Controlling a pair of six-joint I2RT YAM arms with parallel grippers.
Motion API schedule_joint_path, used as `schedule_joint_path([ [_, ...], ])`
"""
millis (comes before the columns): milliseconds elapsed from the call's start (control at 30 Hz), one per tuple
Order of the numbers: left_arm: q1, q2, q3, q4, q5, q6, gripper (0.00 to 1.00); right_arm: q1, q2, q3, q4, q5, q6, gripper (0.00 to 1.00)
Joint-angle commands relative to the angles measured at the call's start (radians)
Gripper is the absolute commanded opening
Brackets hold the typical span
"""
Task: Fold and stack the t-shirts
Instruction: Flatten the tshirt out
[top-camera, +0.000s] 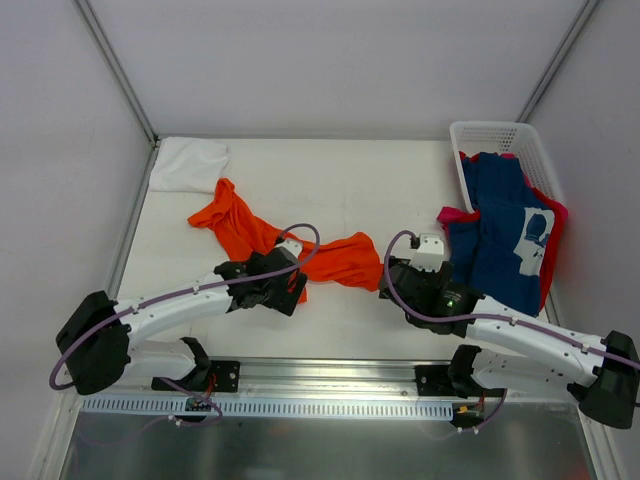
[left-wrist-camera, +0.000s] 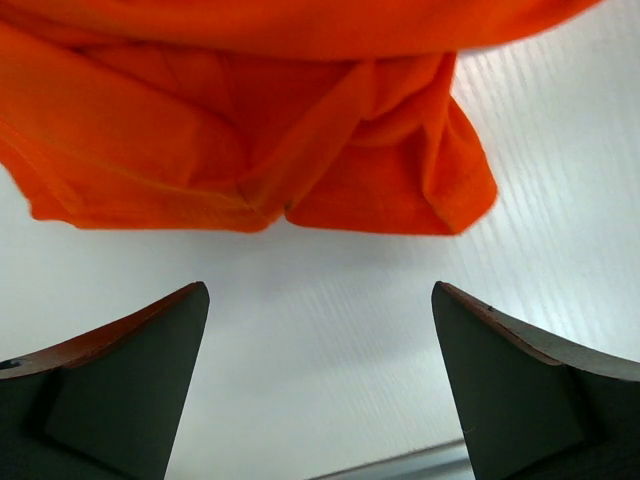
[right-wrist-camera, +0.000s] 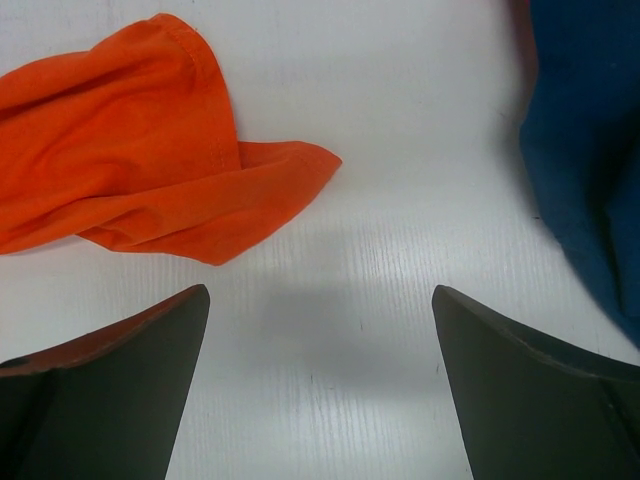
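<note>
- The orange t-shirt (top-camera: 235, 228) lies crumpled mid-tabletop (top-camera: 350, 180), stretched between the two arms.
- The left pincer (left-wrist-camera: 318, 290) gapes wide and empty, with the orange cloth's edge just ahead.
- The right pincer (right-wrist-camera: 318, 290) is wide and empty over bare tabletop, between the orange tip and the navy t-shirt (top-camera: 490, 250).
- The navy t-shirt spills from the white lattice basket (top-camera: 490, 127) over a pink-red t-shirt (top-camera: 452, 214).
- A white t-shirt (top-camera: 190, 163) sits folded in the far left corner.

You're in a lab-type robot test cell, not a home: bare white table (top-camera: 350, 170) boxed by plain white wall panels (top-camera: 330, 60), metal corner struts (top-camera: 118, 70), slotted alu rail (top-camera: 330, 405) along the near edge.
</note>
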Motion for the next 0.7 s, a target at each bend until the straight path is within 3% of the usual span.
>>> schedule_joint_path([
  [0,0.010,-0.115,-0.032,0.039,0.145,-0.111,0.95,0.004,0.024,0.007,0.005,0.021,0.021,0.99],
  [300,-0.001,-0.154,-0.081,0.186,0.320,-0.162,0.91,0.005,0.147,0.035,0.061,-0.014,0.021,0.99],
  [667,-0.024,0.005,-0.098,0.323,0.268,-0.185,0.88,0.016,0.136,0.029,0.045,0.013,0.035,0.99],
])
